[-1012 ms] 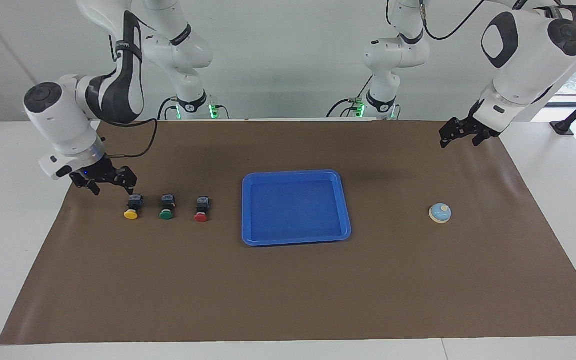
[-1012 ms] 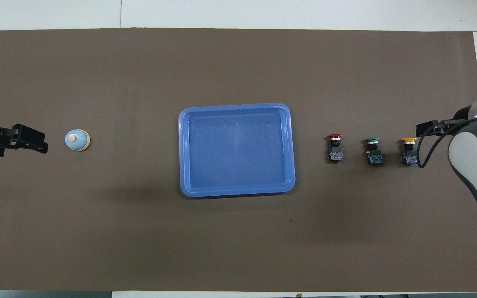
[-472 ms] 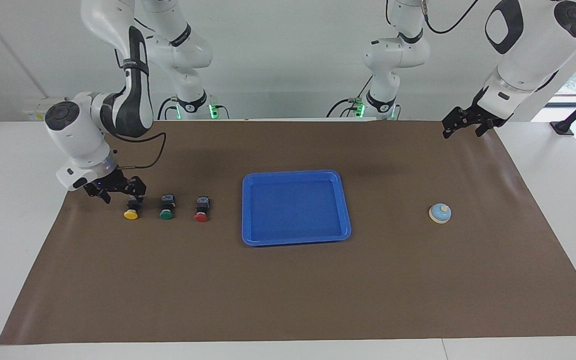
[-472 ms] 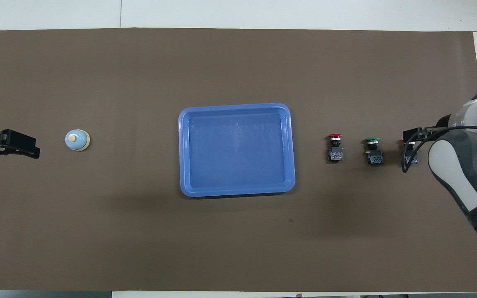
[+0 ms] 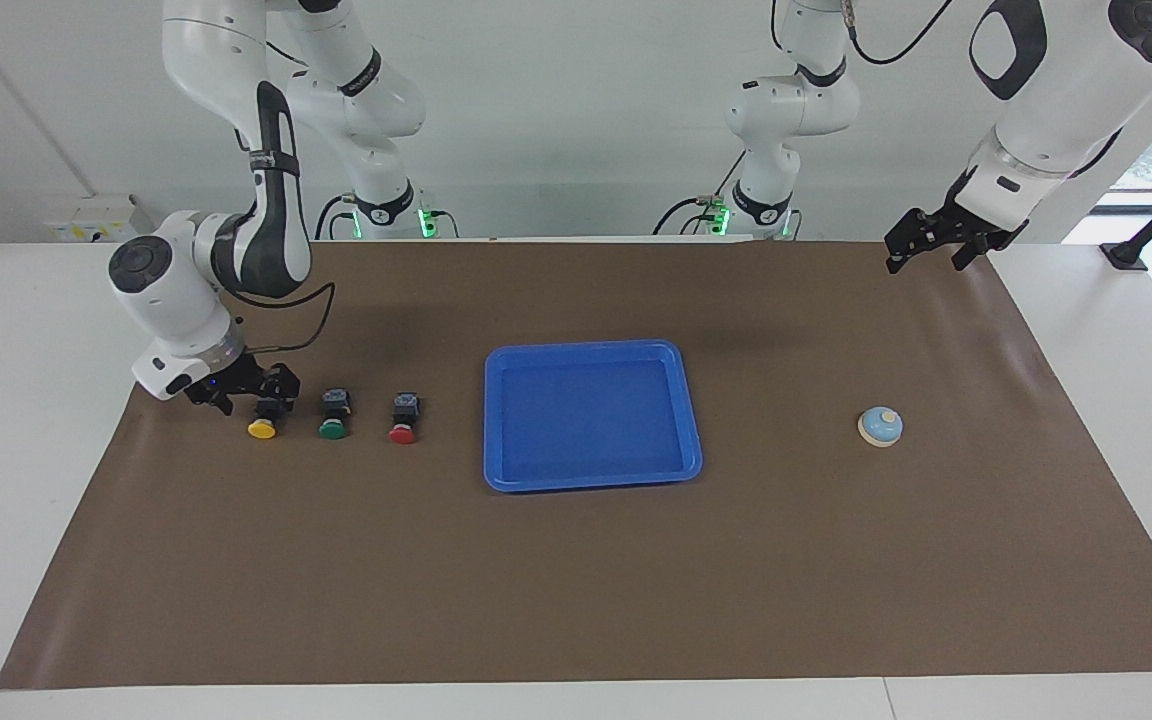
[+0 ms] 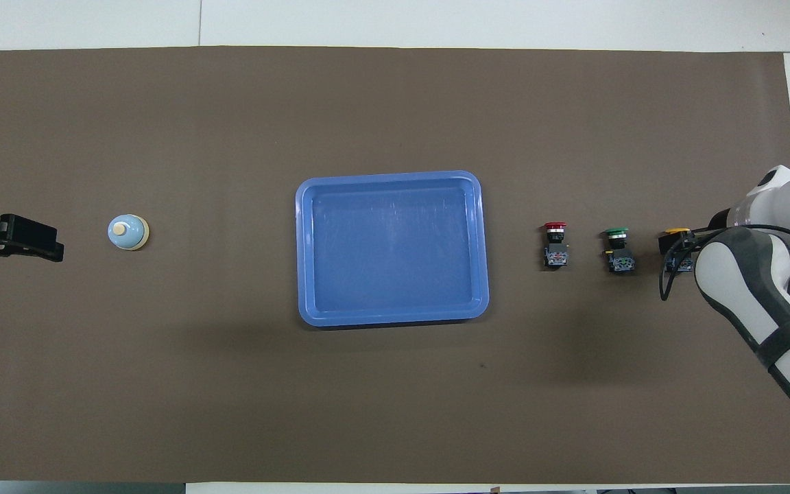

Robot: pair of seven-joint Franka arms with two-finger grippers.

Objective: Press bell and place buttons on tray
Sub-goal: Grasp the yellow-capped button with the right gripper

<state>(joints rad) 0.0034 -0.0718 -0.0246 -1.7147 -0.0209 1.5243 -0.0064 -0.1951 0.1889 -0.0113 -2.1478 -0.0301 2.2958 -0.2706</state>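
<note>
The blue tray (image 5: 586, 348) lies mid-mat, with nothing in it; it also shows in the overhead view (image 6: 388, 177). The yellow button (image 5: 261, 429), green button (image 5: 332, 429) and red button (image 5: 402, 433) lie in a row toward the right arm's end. My right gripper (image 5: 248, 391) is low and open, with its jaws on either side of the yellow button's black body (image 6: 675, 232). The light blue bell (image 5: 880, 426) stands toward the left arm's end. My left gripper (image 5: 926, 250) hangs open in the air, apart from the bell (image 6: 127, 232).
A brown mat (image 5: 576, 580) covers the table, with white table surface (image 5: 16, 400) around it. The green button (image 6: 616, 233) and red button (image 6: 555, 226) lie between the right gripper (image 6: 676, 243) and the tray.
My right gripper has come down and toward the tray, from beside the yellow button to around its body. My left gripper has risen and drawn away from the bell.
</note>
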